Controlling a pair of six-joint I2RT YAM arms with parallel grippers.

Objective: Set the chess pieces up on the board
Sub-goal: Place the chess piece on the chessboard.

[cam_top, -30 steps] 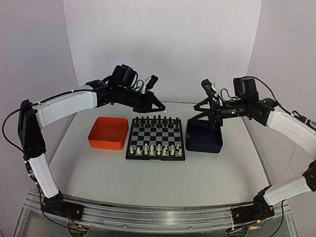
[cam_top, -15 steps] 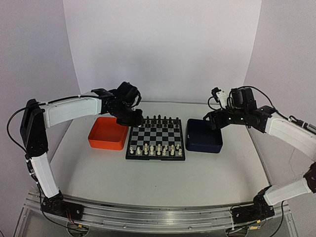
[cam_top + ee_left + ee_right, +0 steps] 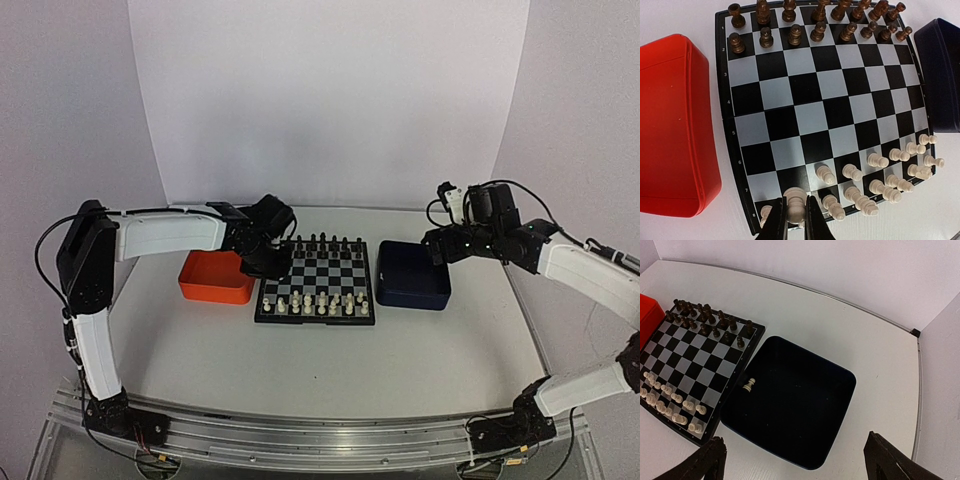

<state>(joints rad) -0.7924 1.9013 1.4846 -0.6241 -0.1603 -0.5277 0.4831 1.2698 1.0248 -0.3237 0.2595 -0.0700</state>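
Note:
The board [image 3: 318,272] lies mid-table between two trays. Cream-white chess pieces [image 3: 322,301] fill its near rows and black pieces [image 3: 322,243] its far rows. My left gripper [image 3: 269,262] hovers over the board's left side. In the left wrist view the left gripper [image 3: 795,220] is shut on a white chess piece [image 3: 794,205], above the corner squares beside other white pieces [image 3: 890,175] on the board [image 3: 810,117]. My right gripper [image 3: 795,440] is open above the dark blue tray [image 3: 850,382], where one white pawn [image 3: 749,385] lies on its side.
An orange tray [image 3: 215,272] stands just off the board's left edge and the dark blue tray [image 3: 412,290] sits at its right. The orange tray [image 3: 670,125] looks empty from the left wrist. White walls close the table's back and sides.
The left arm has come down from high behind the board to its left side, still carrying the white piece. The right gripper has pulled back and down over the blue tray and opened a little wider.

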